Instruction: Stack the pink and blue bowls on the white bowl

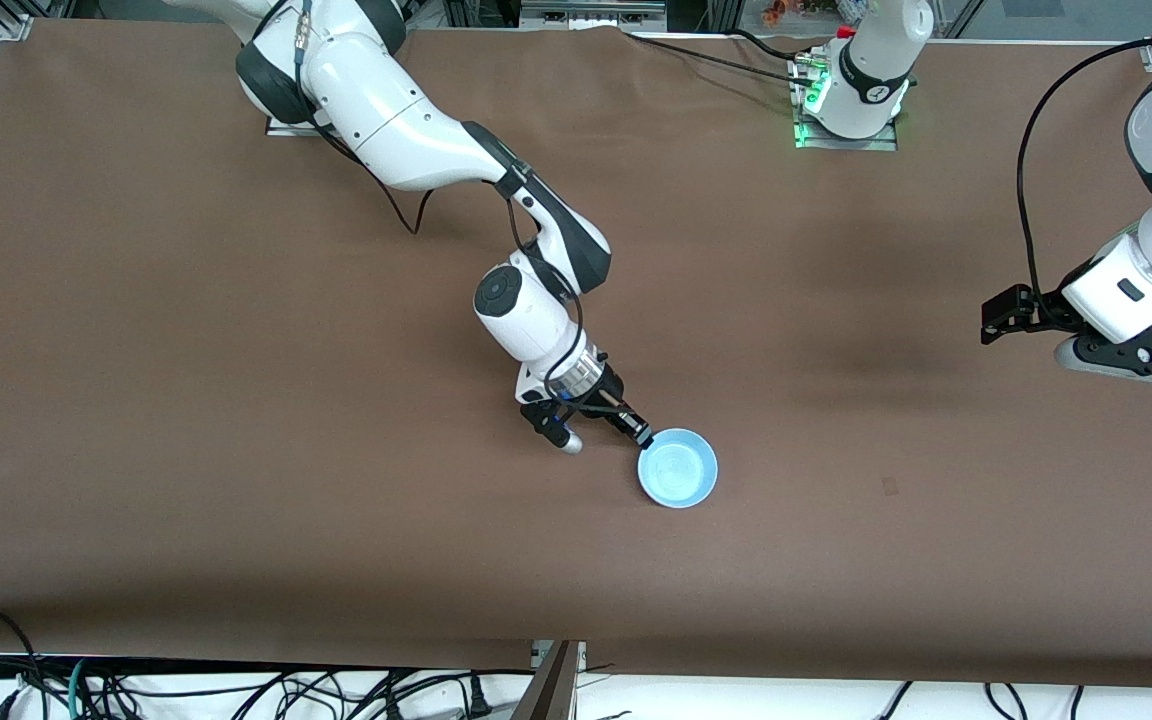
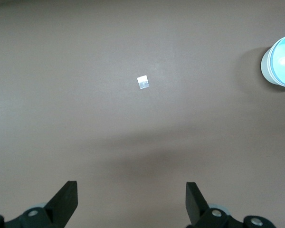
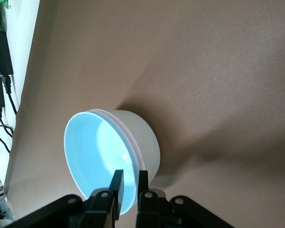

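Brown tabletop (image 1: 236,400) shows you stacked bowls, pink rim (image 3: 126,134) barely visible between blue bowl (image 1: 677,467) and white bowl (image 3: 140,135), right gripper (image 1: 644,437) opening astride the blue rim, left gripper (image 2: 131,202) waiting spread.

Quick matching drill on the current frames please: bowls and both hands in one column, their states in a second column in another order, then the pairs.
1. blue bowl
2. white bowl
3. right hand
4. left hand

A. open, waiting over bare table at the left arm's end
B. outermost of the stack, on the table
C. at the stack's rim, fingers astride the wall
D. nested on top, inside showing

Pairs: 1-D, 2-B, 3-C, 4-A
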